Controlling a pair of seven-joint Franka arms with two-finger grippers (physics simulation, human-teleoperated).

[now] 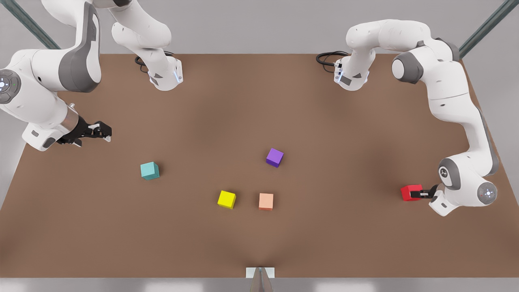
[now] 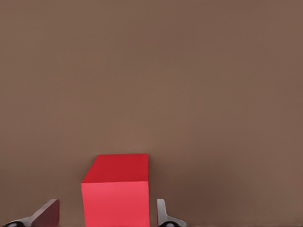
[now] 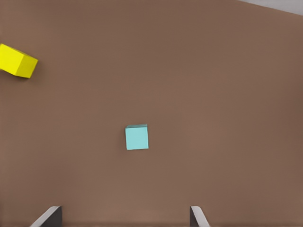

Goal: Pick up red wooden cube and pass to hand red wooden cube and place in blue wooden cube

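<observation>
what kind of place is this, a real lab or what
Most likely a simulated tabletop test bench, not a real lab: a bare brown table, small plain coloured cubes such as the red wooden cube and blue wooden cube, and flat grey surroundings with two mounted arms.

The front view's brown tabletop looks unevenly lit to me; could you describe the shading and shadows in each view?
Front view: the brown tabletop carries soft dark patches, and small shadows hug the cubes. Left wrist view: the small red wooden cube has a darker side face. Right wrist view: flat, even light around the small teal wooden cube.

bare table (image 1: 344, 134) around blue wooden cube (image 1: 149, 170), yellow cube (image 1: 226, 199) well apart
</observation>
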